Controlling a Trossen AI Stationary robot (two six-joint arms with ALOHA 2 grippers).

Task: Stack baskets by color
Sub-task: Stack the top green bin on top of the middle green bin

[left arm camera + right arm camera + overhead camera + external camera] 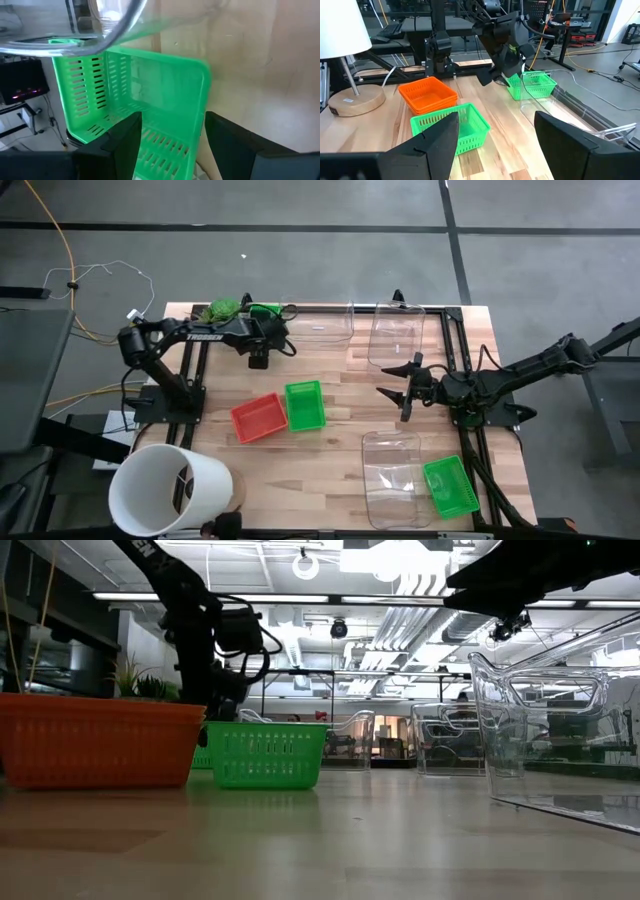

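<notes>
Black jointed arms point(215, 333), white lettering

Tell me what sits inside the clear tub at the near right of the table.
Nothing shows inside the clear tub: only wood grain shows through its floor. A green basket lies beside it, at its right wall, not in it. No arm covers it.

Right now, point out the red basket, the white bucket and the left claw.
red basket point(259, 418), high view, its floor.
white bucket point(160, 490), high view, its rim.
left claw point(262, 348), high view, between its fingertips.
</notes>
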